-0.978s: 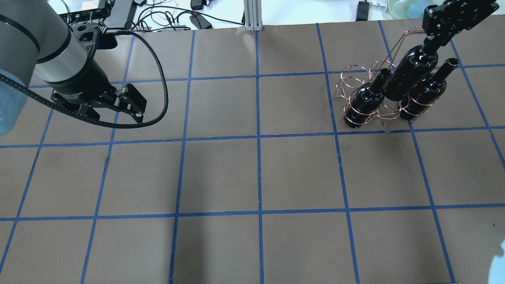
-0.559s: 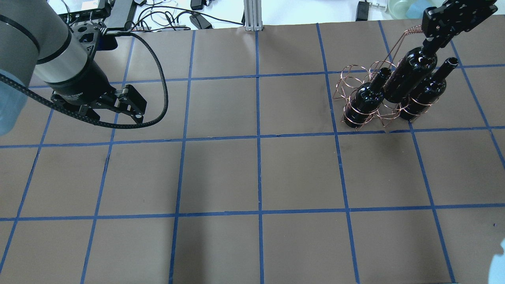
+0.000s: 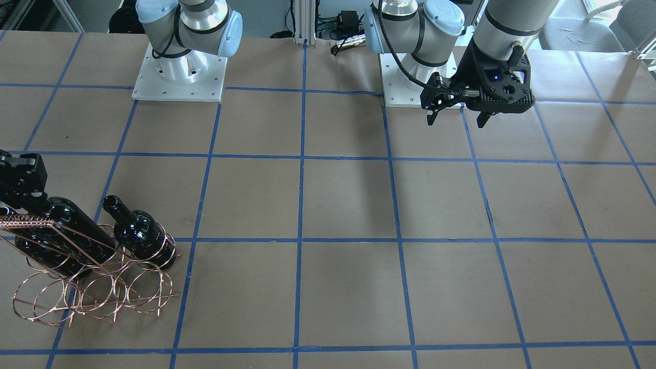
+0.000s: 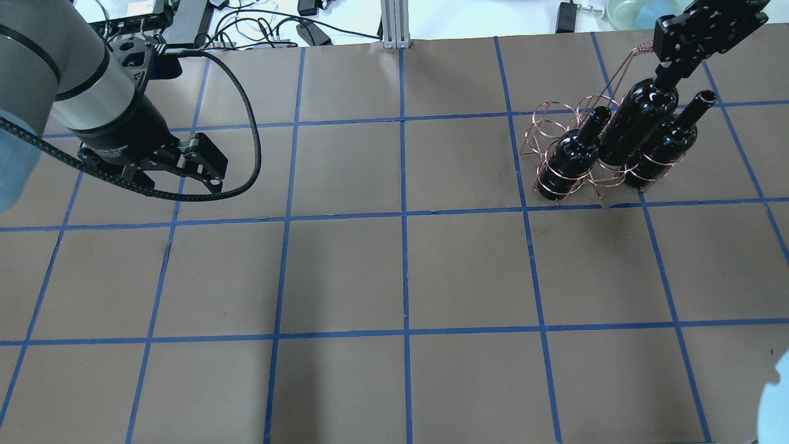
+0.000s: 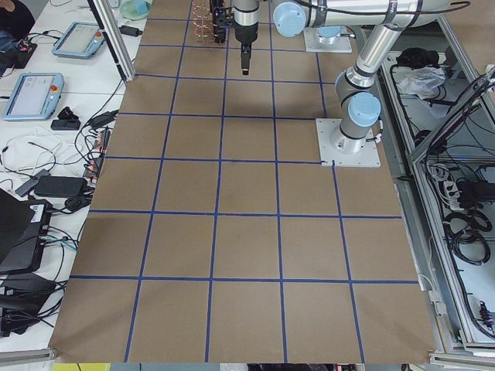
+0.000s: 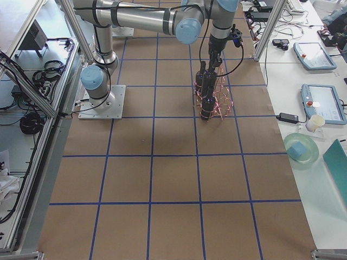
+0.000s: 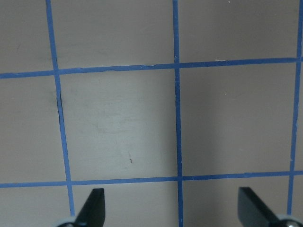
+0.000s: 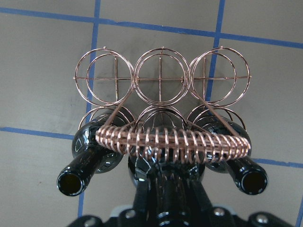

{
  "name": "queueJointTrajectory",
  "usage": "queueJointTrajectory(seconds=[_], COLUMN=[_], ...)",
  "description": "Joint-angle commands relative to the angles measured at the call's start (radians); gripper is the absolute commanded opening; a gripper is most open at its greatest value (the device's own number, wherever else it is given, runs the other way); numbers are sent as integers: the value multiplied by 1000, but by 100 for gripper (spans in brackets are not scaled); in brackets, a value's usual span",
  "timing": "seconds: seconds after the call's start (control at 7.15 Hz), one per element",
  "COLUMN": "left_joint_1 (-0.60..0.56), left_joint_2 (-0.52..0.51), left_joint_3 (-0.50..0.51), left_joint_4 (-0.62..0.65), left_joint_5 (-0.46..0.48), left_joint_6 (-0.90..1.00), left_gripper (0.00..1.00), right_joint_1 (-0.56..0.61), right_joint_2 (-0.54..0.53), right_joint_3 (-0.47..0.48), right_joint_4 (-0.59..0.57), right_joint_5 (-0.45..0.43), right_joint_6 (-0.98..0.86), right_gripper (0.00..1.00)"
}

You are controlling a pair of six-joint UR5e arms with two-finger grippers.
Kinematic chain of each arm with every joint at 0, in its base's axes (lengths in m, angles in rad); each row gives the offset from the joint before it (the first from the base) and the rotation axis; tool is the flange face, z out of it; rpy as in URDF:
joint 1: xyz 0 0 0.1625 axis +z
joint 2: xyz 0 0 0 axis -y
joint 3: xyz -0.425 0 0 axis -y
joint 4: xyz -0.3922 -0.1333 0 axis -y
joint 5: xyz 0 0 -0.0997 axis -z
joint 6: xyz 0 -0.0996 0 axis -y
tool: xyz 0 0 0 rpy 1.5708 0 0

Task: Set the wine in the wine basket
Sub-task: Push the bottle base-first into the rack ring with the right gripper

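Now R gripper (image 4: pixel 672 66), pinching neck of glossy near-black glass wine bottle (image 4: pixel 638 123), is hanging it straight below, axis down mid ring of copper wire basket (image 8: pixel 175 142); L gripper (image 7: pixel 173 210) idling open, far.

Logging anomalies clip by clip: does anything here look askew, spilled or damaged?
Nothing stands out. One seated bottle and a second seated bottle stand in the outer rings of the wine basket; the right gripper holds the wine by its neck at the middle ring, higher than its neighbours. The left gripper hangs open.
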Motion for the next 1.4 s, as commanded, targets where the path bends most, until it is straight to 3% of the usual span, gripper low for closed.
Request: queueJointTrajectory(seconds=[0.0,1.26], left_joint_1=[-3,0], left_joint_2=[0,-8], left_joint_3=[0,-9], left_joint_4=[2,-18], left_joint_5=[-5,5], left_joint_6=[1,17], left_gripper=[100,100], right_joint_1=[0,0], right_joint_2=[25,56], right_joint_3=[21,121], right_joint_4=[-16,-105], right_joint_5=[-2,2], right_joint_6=[-4,29], right_gripper=[0,0])
